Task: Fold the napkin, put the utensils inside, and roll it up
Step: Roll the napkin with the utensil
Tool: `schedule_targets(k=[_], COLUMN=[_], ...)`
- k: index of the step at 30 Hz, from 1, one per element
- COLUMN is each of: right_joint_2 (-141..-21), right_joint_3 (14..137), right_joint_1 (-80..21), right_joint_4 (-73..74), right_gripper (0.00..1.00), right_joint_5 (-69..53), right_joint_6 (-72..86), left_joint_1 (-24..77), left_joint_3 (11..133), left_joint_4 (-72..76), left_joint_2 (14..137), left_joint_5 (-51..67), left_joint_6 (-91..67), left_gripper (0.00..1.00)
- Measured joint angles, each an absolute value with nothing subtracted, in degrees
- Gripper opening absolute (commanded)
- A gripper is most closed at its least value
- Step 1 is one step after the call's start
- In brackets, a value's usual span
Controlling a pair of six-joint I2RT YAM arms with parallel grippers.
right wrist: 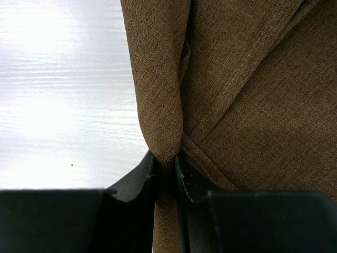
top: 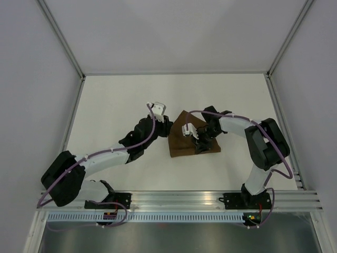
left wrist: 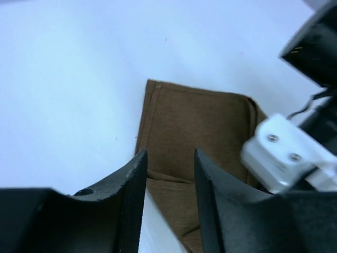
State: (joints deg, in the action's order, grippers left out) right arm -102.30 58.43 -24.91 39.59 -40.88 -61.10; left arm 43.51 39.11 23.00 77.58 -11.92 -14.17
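Note:
The brown napkin lies partly folded on the white table, between the two arms. My right gripper is down on its near part. In the right wrist view that gripper is shut on a bunched fold of the napkin, which rises between the fingers. My left gripper hovers at the napkin's left edge. In the left wrist view it stands open with nothing between its fingers, and the napkin lies flat beyond them. The utensils are out of view.
The white tabletop is bounded by grey enclosure walls with metal posts. An aluminium rail runs along the near edge by the arm bases. The right wrist's white camera block shows close beside the left fingers.

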Motion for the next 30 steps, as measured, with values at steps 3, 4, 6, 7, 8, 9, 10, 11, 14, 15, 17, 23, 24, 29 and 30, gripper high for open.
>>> schedule_targets(k=[3, 4, 6, 7, 8, 9, 10, 11, 14, 15, 17, 23, 24, 29, 30], right_joint_2=[-103.8, -104.1, -105.3, -105.7, -106.3, -106.9, -107.6, -108.2, -110.5, -111.2, -112.4, -115.1, -115.4, -116.4, -116.4], right_joint_3=[59.9, 60.4, 61.6, 62.0, 62.6, 63.3, 64.1, 64.8, 67.4, 68.1, 69.4, 72.5, 72.7, 73.6, 73.6], right_joint_1=[-24.6, -24.5, -24.3, -24.2, -24.0, -23.9, -23.8, -23.7, -23.4, -23.3, -23.1, -23.0, -23.0, -23.0, -23.0], right_joint_4=[41.4, 41.9, 43.4, 43.9, 44.5, 45.3, 46.1, 47.0, 50.0, 50.9, 52.4, 55.8, 56.2, 57.6, 57.7], right_gripper=[0.01, 0.02, 0.02, 0.02, 0.02, 0.02, 0.02, 0.02, 0.02, 0.02, 0.02, 0.02, 0.02, 0.02, 0.02], right_joint_5=[-41.5, -41.7, -42.0, -42.2, -42.5, -42.7, -42.9, -43.1, -43.7, -43.8, -44.0, -44.6, -44.8, -45.6, -45.6], right_joint_6=[-61.1, -61.1, -61.1, -61.1, -61.1, -61.1, -61.1, -61.1, -60.8, -60.8, -60.6, -59.9, -59.8, -59.4, -59.3], left_joint_1=[48.9, 51.5, 55.4, 57.0, 58.8, 60.4, 61.9, 63.3, 67.1, 68.2, 70.0, 71.6, 71.6, 70.7, 70.3], left_joint_3=[36.3, 35.7, 34.8, 34.5, 34.3, 34.2, 34.0, 33.7, 33.3, 33.3, 33.3, 33.3, 33.3, 34.2, 34.5], left_joint_4=[27.7, 29.8, 33.2, 34.3, 35.4, 36.2, 37.0, 37.8, 38.0, 38.1, 37.8, 36.3, 35.9, 34.0, 33.5], left_joint_2=[73.9, 72.9, 71.4, 71.0, 70.6, 70.3, 70.3, 70.3, 70.7, 71.2, 73.0, 81.2, 82.4, 90.9, 92.1], left_joint_5=[-17.5, -19.7, -23.0, -24.2, -25.5, -26.5, -27.5, -28.4, -29.7, -29.8, -29.5, -22.3, -21.3, -14.4, -13.4], left_joint_6=[-9.2, -6.2, -1.0, 1.1, 3.6, 6.1, 8.4, 10.6, 16.0, 17.6, 20.4, 26.5, 27.2, 29.2, 29.3], left_gripper=[0.49, 0.5, 0.52, 0.52, 0.52, 0.53, 0.54, 0.54, 0.56, 0.56, 0.56, 0.62, 0.63, 0.65, 0.65])
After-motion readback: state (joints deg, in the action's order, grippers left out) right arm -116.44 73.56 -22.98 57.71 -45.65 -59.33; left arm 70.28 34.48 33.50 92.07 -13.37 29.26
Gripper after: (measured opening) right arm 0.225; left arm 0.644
